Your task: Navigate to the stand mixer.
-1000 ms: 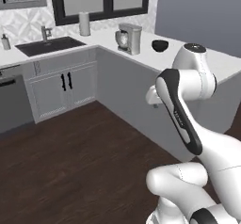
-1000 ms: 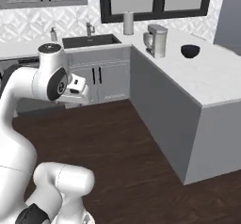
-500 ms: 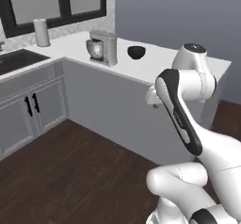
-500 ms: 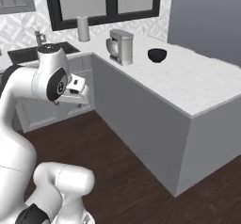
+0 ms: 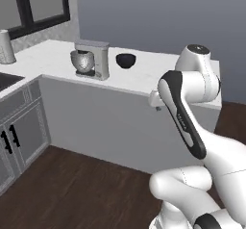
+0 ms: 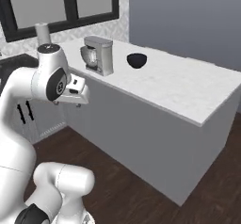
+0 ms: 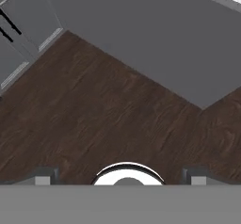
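Observation:
The stand mixer (image 5: 91, 59) stands on the white counter (image 5: 144, 81), grey-silver with a boxy head and a shiny metal bowl under it. From the right base camera the stand mixer (image 6: 98, 54) sits near the counter's front edge. My gripper (image 5: 156, 101) hangs folded close to the arm, above counter height and well short of the mixer; the right base view has the gripper (image 6: 75, 95) in front of the grey counter wall. In the hand view the gripper (image 7: 120, 175) is open over dark wood floor, its fingertips (image 7: 44, 176) wide apart and holding nothing.
A black bowl (image 5: 126, 59) rests on the counter right of the mixer. A paper towel roll (image 5: 6, 46) stands by the window at far left. Grey cabinets (image 5: 17, 132) with dark handles line the left side. The grey counter wall (image 6: 141, 129) rises ahead, with dark wood floor (image 5: 72, 189) before it.
The whole picture has shifted: the base has driven and turned, so the counter and mixer now sit closer and the sink has slid off to the left. The arm keeps its pose.

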Motion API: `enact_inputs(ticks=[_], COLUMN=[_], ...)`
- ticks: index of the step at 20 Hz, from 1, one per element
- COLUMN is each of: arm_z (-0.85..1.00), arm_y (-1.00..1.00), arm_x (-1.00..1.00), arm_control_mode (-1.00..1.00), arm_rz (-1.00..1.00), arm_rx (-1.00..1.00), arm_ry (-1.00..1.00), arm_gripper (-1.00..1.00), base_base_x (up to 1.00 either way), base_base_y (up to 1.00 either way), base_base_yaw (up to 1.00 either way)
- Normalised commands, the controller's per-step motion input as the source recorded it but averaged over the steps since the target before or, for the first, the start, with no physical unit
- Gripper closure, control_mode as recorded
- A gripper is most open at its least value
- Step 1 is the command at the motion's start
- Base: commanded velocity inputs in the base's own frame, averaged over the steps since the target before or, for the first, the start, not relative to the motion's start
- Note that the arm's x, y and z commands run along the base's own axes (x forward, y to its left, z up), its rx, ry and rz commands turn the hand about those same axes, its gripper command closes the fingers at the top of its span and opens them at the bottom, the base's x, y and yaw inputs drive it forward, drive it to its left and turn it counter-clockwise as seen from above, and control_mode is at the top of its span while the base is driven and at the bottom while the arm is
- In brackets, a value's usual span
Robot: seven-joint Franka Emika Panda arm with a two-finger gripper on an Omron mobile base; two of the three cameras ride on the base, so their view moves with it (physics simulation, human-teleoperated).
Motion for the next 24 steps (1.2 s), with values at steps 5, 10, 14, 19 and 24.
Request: enact_inputs(ticks=[5, 10, 14, 19, 24], arm_z=[0.00, 0.00, 0.00, 0.00, 0.00], arm_y=[0.00, 0.00, 0.00, 0.00, 0.00], arm_x=[0.00, 0.00, 0.00, 0.00, 0.00], arm_control_mode=[1.00, 1.00, 1.00, 1.00, 1.00], arm_rz=[0.00, 0.00, 0.00, 0.00, 0.00], arm_rx=[0.00, 0.00, 0.00, 0.00, 0.00], arm_ry=[0.00, 0.00, 0.00, 0.00, 0.00], arm_gripper=[-1.00, -1.00, -1.00, -1.00, -1.00], base_base_x=[1.00, 0.94, 0.92, 0.88, 0.86], base_base_y=[1.00, 1.00, 1.00, 1.00, 0.95], base_base_yaw=[-0.44, -0.38, -0.37, -0.37, -0.40])
